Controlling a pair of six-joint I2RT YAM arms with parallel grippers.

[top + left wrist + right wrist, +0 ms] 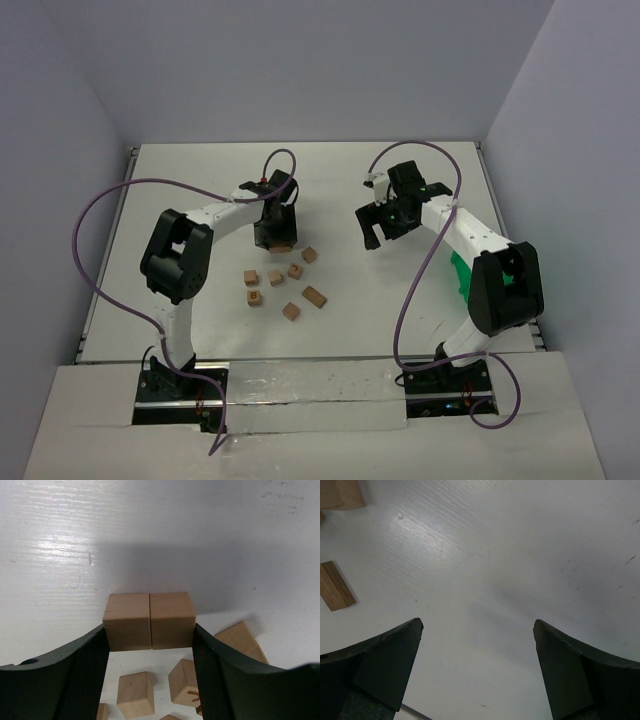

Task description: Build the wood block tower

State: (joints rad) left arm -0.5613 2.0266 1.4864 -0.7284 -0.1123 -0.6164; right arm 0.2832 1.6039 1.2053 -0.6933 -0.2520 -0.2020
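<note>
Fig.: two-arm rig seen from the operator's side, near to far.

Near edge: L arm base [168, 385] and R arm base [448, 385] bolted side by side to the white table [200, 170]. A purple cable [108, 198] loops off each arm.

Mid-table: seven loose blocks [291, 311] lie scattered ahead of the L arm, most of them apart from one another. At least one carries an orange mark (L wrist view). A green bin [461, 272] sits to the right and is mostly hidden behind the R arm.

Just beyond the scatter: L gripper [149, 630] points down, its fingers [85, 675] clamped on a block pair [127, 622]. The pair is two plain light-wood blocks side by side w/ faces touching, and each outer face is pressed by one finger pad. Cannot tell whether the pair rests on the table or is lifted off it. In the top view the pair [282, 244] shows at the gripper's tip, near the farthest loose block.

Same depth, right: R gripper [478, 624] is well apart from the L one. Its fingers [385, 665] are spread wide w/ only table surface between them. Two blocks sit at the left edge of its wrist view.
</note>
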